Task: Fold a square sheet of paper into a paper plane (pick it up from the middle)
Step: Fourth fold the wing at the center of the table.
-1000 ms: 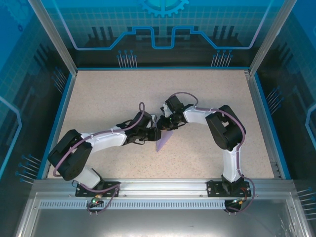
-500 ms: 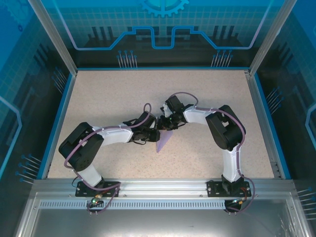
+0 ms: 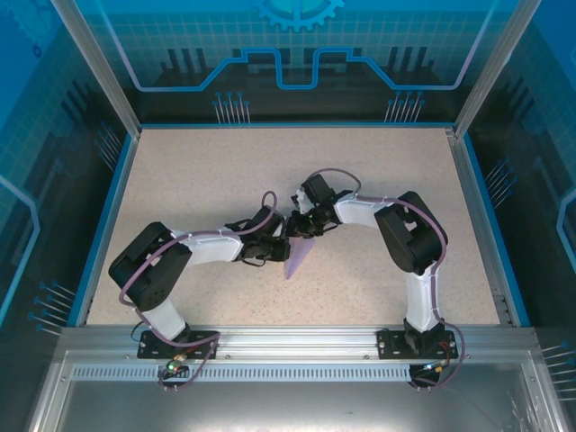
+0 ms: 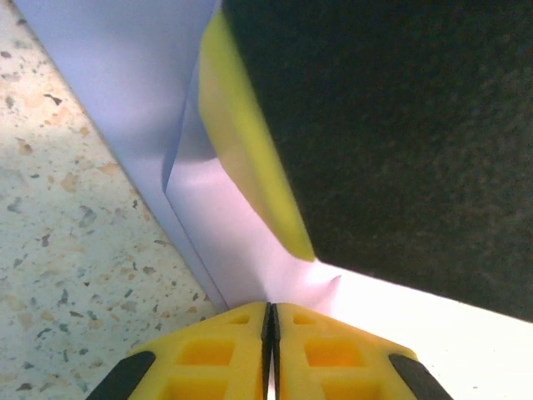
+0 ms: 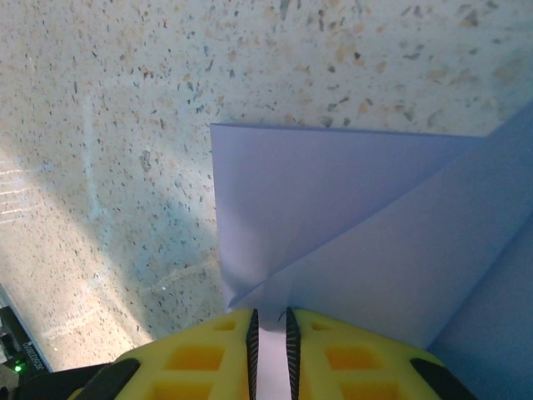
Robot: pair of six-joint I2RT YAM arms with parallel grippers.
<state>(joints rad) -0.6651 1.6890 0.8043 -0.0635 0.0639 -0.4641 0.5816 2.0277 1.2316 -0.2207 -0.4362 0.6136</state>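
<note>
Since a second ago the left arm has drawn its elbow in toward the middle of the tabletop (image 3: 198, 171), a speckled beige slab, and its jaws have narrowed. The right arm has kept its pose.

The thin lavender-purple sheet of paper (image 3: 297, 258), matte and already folded to a pointed shape, sits at about 6 o'clock from the tabletop's centre. Its sharp tip aims toward 7 o'clock. Whether it lies flat or is lifted cannot be told from above.

The left gripper (image 3: 281, 245) meets the paper from its 9 o'clock side, and the right gripper (image 3: 303, 229) from its 12 o'clock side. The two grippers are just beside each other.

In the left wrist view the yellow jaws are pressed together with only a dark seam between them, and the paper's edge runs into that seam. At 1 o'clock in that view, a yellow finger (image 4: 250, 150) on a dark body lies against the sheet.

In the right wrist view the jaws stand a little apart, with a narrow strip of the paper showing between them. Beyond them, folded layers with a diagonal crease spread toward 2 o'clock over the tabletop.
</note>
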